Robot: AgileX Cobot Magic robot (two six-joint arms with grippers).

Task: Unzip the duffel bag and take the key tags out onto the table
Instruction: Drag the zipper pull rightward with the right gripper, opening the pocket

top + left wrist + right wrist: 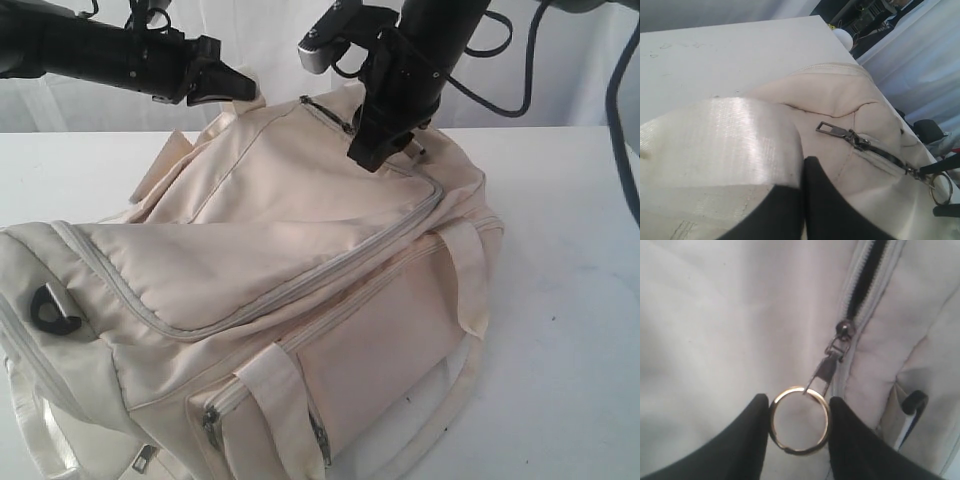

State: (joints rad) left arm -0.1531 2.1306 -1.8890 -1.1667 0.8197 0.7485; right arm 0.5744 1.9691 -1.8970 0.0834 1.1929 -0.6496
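Duffel bag [300, 230] lies on the tabletop [560, 300], its zipper [865, 285] barely parted. The right gripper [375, 155] pinches the pull's brass ring [800, 451]. The left gripper [225, 80] seems clenched on a strap handle [715, 140]. Best to pull along the zipper, strap taut.

No text, brand, number or sign legible anywhere on the large cream fabric duffel bag [300, 230] or the plain white tabletop [570, 300]. Small grey patch [145, 458] low on the bag, toward the table's near edge: too blurred to read.
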